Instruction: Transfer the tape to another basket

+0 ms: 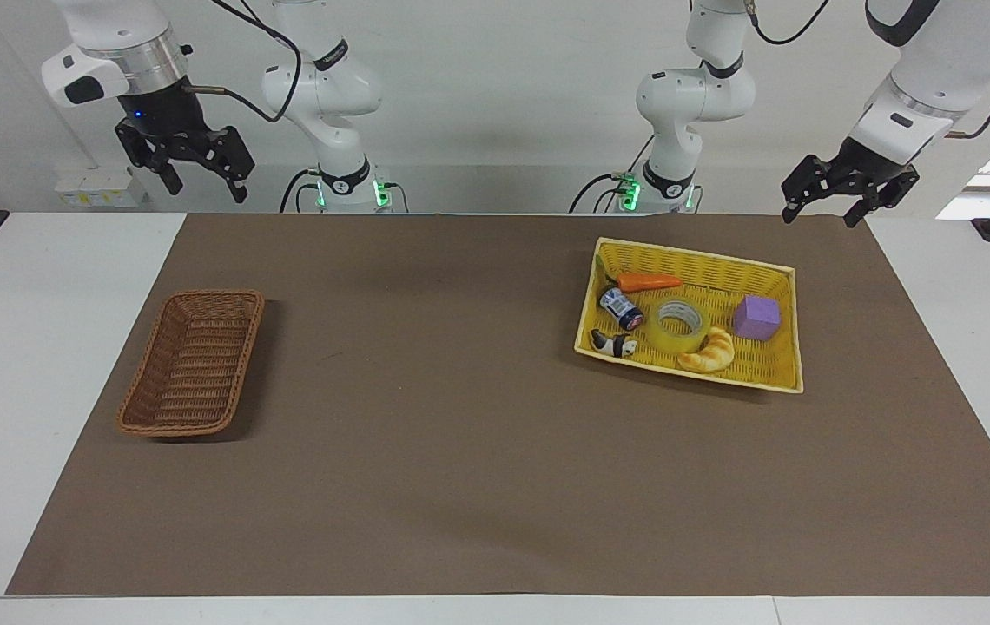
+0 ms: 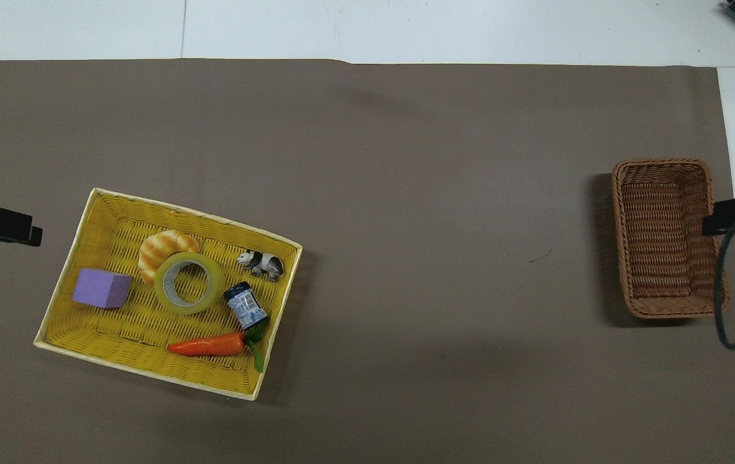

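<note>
Lying flat in the yellow basket, the tape sat below the left gripper, open and empty; the right gripper waited open, well apart

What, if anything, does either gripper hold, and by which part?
Nothing is held. The left gripper and right gripper hang open in the air; the tape lies in the yellow basket.

Yellow tape, brown basket, purple cube
</note>
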Controlling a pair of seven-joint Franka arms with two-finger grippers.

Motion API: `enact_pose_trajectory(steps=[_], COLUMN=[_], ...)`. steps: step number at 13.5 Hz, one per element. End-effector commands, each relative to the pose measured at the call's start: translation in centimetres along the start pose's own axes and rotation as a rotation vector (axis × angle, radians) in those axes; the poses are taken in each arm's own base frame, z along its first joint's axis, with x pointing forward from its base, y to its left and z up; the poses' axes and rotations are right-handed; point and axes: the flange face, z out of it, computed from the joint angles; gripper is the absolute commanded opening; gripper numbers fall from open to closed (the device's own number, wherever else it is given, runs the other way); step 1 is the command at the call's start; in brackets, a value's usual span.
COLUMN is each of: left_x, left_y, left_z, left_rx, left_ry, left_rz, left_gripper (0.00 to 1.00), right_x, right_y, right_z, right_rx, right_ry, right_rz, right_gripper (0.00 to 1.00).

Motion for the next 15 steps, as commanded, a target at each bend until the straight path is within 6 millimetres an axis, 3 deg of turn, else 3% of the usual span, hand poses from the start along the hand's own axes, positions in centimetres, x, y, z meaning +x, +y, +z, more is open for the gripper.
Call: enact_pose_trajectory(steps=[1,7,15], left_x=[-0.9,-0.8,-2.3], left_y=[-0.2,-0.3,-1.1], left_z=[0.0,1.9,12.9], left_rx=[0.01,0.011,0.019], left_ry=[0.0,0.017,0.038], left_rz=[-0.008,-0.004,-0.009], left_gripper=[1.0,1.0,1.0], right_x=[0.0,0.0,0.0], right_y=[0.2,0.2,0.1], right_z=[-0.3,-0.3,-0.3], right_rx=[0.006,0.006,0.006], right_ry=[0.003,0.003,0.003], right_rz=[-0.014,-0.014,-0.015], right_gripper=[1.0,1.0,1.0])
